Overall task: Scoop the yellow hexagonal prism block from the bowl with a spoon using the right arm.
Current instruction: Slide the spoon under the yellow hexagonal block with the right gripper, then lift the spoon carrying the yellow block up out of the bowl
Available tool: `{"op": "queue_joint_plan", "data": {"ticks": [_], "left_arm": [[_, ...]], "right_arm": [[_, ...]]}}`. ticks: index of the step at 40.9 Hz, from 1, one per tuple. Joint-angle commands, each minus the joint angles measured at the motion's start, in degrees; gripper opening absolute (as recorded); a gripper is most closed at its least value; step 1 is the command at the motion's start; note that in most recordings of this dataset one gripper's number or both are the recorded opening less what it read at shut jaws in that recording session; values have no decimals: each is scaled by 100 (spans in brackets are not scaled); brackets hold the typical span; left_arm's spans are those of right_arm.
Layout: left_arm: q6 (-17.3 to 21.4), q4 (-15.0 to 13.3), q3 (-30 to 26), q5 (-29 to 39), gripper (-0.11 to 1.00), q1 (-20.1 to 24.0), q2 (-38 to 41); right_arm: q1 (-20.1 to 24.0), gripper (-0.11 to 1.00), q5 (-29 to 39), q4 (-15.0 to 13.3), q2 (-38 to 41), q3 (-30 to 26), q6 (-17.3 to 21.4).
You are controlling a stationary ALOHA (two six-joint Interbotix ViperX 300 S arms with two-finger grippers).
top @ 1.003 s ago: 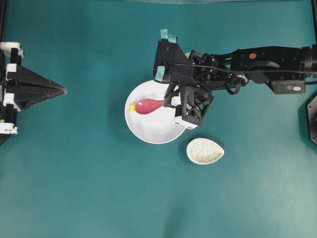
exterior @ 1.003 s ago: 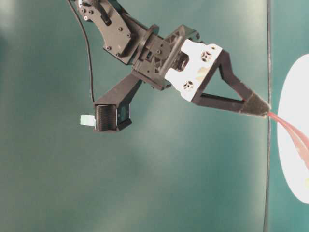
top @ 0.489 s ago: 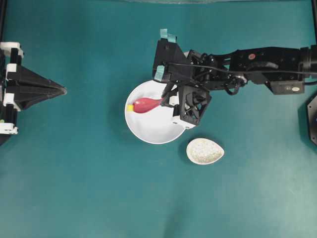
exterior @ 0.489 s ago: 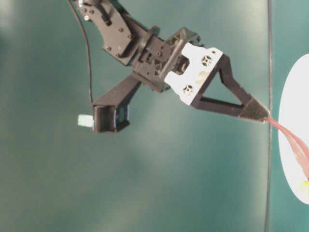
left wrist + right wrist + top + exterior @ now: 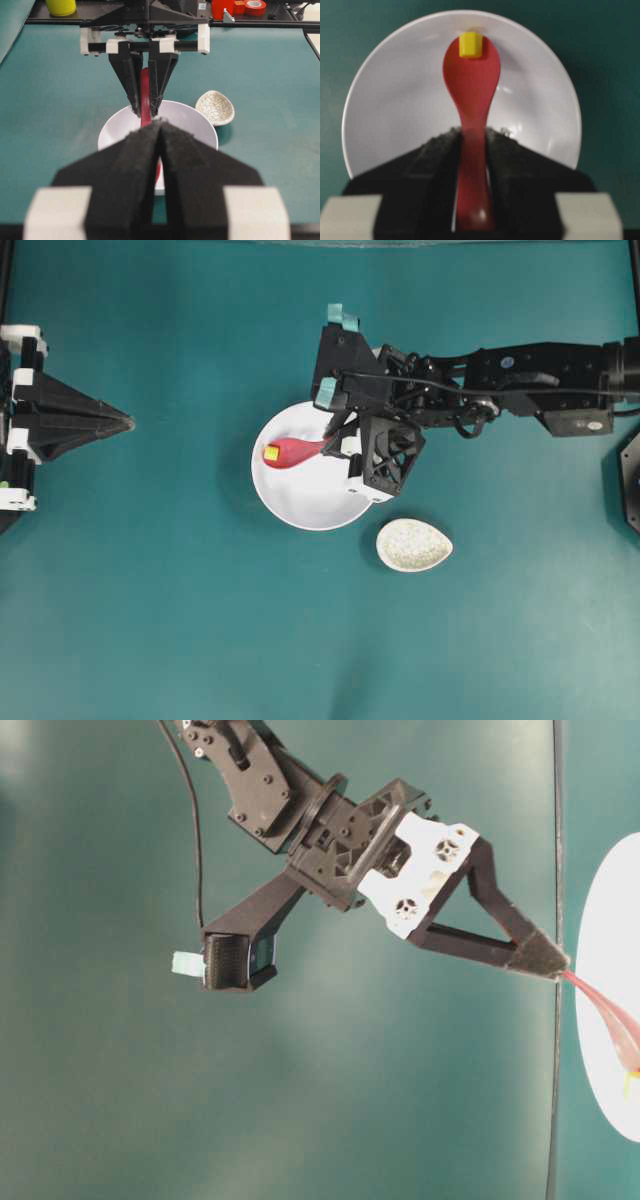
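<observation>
With the yellow hexagonal prism block (image 5: pixel 469 44) perched at the very tip of the spoon (image 5: pixel 471 95), clamped in the right pincer (image 5: pixel 471 137) over the bowl (image 5: pixel 395 95) at frame centre, any tilt or jerk could spill it.

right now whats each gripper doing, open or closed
Left gripper: closed, holding nothing.
Right gripper: closed on the red spoon, with the yellow block on its head over the white bowl.
</observation>
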Motion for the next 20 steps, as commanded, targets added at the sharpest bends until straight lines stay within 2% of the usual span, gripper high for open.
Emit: {"op": "queue_joint_plan", "data": {"ticks": [1,9,20], "left_arm": [[-9,18,-149,-26,0,9,26],[-9,18,-149,-26,0,18,26],[-9,18,-149,-26,0,9,26]], "right_arm": [[18,22,-176,0,-62,-18,-9],[18,22,-527,0,-158,193,-9],[62,22,-1318,26,-536,791,26]]}}
